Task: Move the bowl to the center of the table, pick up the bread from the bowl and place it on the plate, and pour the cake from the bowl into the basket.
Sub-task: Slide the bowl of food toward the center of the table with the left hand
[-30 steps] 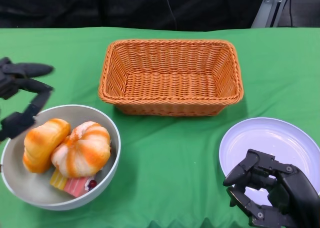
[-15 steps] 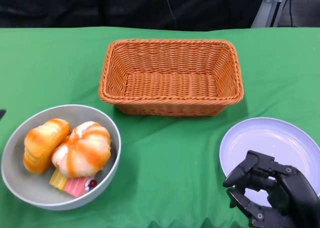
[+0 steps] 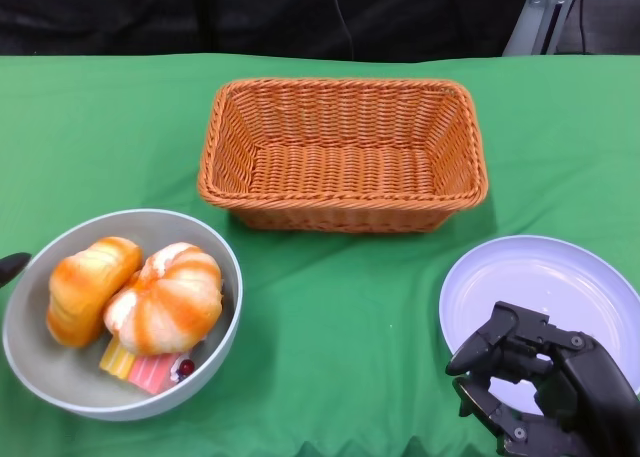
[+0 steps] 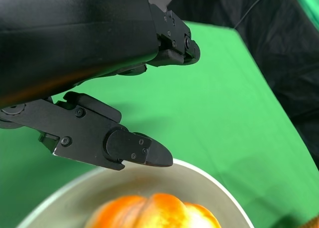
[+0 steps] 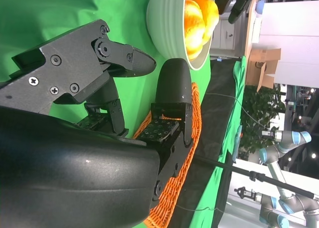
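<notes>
Step in hand: by my reading, the first one, sliding the bowl to the centre of the table; it sits at the lower left of the head view, well left of centre.
Left hand: only a black tip shows at the left edge of the head view, just beside the bowl's rim. In the left wrist view its fingers are spread apart over the rim with nothing between them, so it is released.
How to do it well: I would set the fingers over the near-left rim and take a firm hold before pushing toward the middle, keeping the bowl flat so nothing rolls out.
Bowl contents: two orange-striped bread rolls lie side by side, touching; a pink and yellow slice of cake is tucked under them at the lower edge.
Right hand: at the lower right of the head view, fingers loosely curled and apart, grasping nothing, overlapping the lower rim of the plate.
Basket: the woven orange basket stands at upper centre, nothing in it.
In the way: the green cloth between bowl and plate looks free; the basket's front wall limits how far up the bowl can go.
</notes>
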Controlling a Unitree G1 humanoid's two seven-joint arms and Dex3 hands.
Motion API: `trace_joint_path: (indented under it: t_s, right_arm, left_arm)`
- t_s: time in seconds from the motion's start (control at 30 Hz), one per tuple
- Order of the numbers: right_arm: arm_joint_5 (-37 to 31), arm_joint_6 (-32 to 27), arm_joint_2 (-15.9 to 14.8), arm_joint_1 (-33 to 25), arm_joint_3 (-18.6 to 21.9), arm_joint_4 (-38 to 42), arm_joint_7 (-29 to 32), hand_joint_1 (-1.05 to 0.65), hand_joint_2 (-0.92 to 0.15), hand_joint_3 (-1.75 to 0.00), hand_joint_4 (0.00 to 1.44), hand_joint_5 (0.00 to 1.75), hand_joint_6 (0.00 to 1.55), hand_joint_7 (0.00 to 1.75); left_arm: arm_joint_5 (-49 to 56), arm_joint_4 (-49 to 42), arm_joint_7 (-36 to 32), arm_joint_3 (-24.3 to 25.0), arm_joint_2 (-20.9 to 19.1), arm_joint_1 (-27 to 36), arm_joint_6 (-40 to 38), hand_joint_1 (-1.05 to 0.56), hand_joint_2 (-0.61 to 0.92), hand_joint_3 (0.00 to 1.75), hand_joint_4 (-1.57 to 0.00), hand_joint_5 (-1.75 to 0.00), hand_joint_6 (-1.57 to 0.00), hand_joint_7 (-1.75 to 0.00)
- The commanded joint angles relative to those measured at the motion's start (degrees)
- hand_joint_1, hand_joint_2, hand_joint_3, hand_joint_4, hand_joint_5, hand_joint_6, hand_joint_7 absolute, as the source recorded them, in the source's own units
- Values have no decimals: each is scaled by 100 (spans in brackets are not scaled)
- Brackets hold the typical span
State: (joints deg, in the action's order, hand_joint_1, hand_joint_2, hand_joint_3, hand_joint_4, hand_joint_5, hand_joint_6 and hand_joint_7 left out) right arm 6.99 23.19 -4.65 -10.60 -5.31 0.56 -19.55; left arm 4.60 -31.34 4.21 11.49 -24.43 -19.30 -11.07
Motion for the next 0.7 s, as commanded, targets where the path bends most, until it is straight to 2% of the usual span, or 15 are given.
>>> trace_joint_path:
  t_s: [0.03, 0.27, 0.47, 0.7]
  right_arm:
    - [69, 30, 7, 31, 46, 5, 21, -15, -62, -76, 68, 158, 69, 119]
    - [65, 54, 33, 57, 44, 51, 24, -16, -60, -79, 69, 158, 69, 120]
    - [59, 4, 34, 74, 41, 60, 20, -15, -60, -80, 68, 159, 69, 120]
    - [74, 51, 31, 93, 45, 109, -10, -15, -60, -81, 68, 159, 68, 119]
  left_arm:
    - [72, -68, 232, -198, -179, -89, -295, -43, 92, 19, -16, -2, -19, -1]
    - [-29, -57, 853, -442, -318, -193, -949, -42, 92, 29, -7, 0, -11, 0]
    - [-465, 15, 1130, -300, -181, -193, -1312, -36, 92, 28, -9, -1, -11, 0]
    - [-672, 445, 1346, -364, -158, -50, -1525, -37, 92, 32, -10, -1, -11, 0]
